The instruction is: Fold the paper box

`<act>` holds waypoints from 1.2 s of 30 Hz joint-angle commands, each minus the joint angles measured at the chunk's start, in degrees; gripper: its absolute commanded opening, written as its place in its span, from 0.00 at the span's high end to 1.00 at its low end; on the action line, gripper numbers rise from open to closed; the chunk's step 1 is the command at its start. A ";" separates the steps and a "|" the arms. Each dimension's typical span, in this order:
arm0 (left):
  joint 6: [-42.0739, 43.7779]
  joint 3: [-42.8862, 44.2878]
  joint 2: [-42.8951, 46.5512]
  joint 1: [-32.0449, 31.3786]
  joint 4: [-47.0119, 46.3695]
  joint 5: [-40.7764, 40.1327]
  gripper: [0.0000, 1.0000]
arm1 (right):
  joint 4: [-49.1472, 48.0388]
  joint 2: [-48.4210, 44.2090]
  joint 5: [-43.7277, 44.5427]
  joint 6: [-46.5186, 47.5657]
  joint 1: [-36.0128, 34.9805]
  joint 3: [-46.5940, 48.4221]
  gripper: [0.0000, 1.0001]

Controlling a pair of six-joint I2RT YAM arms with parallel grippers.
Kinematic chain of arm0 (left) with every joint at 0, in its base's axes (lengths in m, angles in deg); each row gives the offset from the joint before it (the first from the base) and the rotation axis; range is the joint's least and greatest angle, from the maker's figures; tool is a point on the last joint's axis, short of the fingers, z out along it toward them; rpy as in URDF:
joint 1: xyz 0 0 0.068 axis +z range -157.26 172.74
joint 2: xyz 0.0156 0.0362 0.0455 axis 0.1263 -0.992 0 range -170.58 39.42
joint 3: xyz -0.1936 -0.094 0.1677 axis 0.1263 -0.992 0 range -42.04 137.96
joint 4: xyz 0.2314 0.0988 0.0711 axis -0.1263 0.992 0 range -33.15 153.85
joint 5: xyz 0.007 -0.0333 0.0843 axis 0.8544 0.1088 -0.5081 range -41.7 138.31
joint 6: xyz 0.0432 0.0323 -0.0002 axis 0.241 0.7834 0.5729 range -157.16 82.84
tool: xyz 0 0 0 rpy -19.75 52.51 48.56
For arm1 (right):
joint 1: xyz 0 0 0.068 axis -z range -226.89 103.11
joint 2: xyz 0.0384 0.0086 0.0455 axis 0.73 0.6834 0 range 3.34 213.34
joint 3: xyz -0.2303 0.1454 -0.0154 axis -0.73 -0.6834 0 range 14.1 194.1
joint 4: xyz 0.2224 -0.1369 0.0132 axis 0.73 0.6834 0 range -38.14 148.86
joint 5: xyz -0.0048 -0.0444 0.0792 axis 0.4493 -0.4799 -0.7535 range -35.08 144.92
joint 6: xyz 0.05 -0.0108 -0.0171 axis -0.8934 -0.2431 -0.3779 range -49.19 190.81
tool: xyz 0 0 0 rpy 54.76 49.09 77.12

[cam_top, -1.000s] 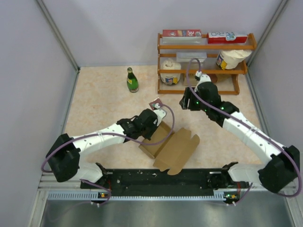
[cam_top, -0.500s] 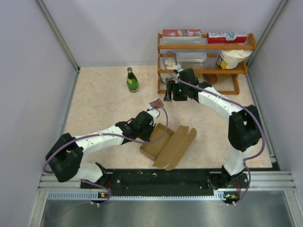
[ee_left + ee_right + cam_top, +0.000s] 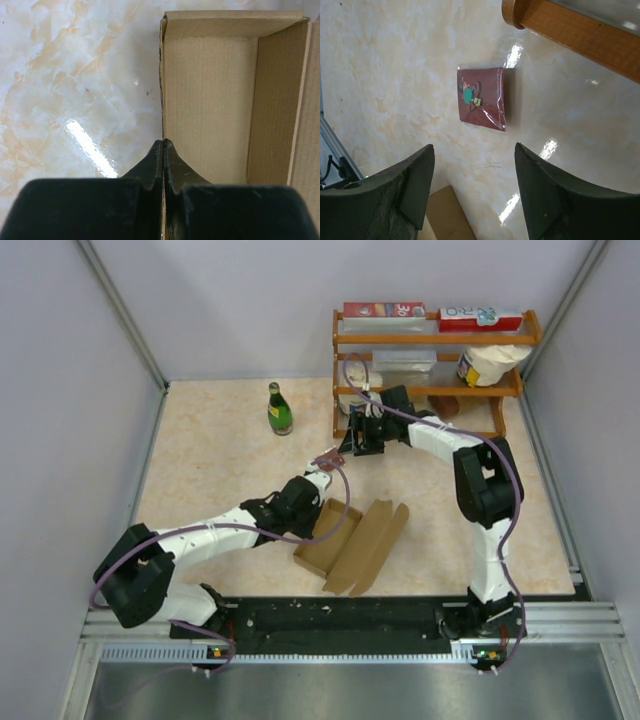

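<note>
The paper box is plain brown cardboard, a half-formed tray with its wide lid panel leaning up on the right. My left gripper is shut on the box's left side wall; in the left wrist view the closed fingertips pinch that wall's edge, with the box floor to the right. My right gripper is open and empty, apart from the box and near the rack. In the right wrist view its fingers spread wide over the table, with a box corner at the bottom.
A small dark-red square card lies on the table between box and rack; it shows in the right wrist view. A wooden rack with cartons and tubs stands at the back right. A green bottle stands at the back.
My right arm has shifted a little left and come down toward the red card. The box's lid panel has tipped up steeper. My left gripper keeps its hold.
</note>
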 commanded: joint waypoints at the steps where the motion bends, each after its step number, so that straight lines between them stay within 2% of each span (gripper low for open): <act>1: 0.01 -0.60 1.90 0.40 -1.47 -0.97 1.00 | -2.45 2.83 -2.95 1.35 0.13 3.82 0.36; 11: 0.28 -0.07 1.90 0.93 -0.77 -0.44 1.00 | -3.33 7.49 -1.10 3.02 0.13 5.58 0.37; 21: 0.72 0.10 1.46 1.10 -0.50 -0.79 1.00 | -5.79 10.83 -7.25 1.79 -0.04 6.10 0.44; 30: 0.89 0.10 1.38 1.28 -0.41 -0.79 1.00 | -5.97 13.03 -9.63 1.09 -0.75 7.33 0.54; 36: 0.98 0.10 1.38 1.46 -0.41 -0.79 1.00 | -6.93 12.86 -9.01 0.56 -0.83 7.07 0.67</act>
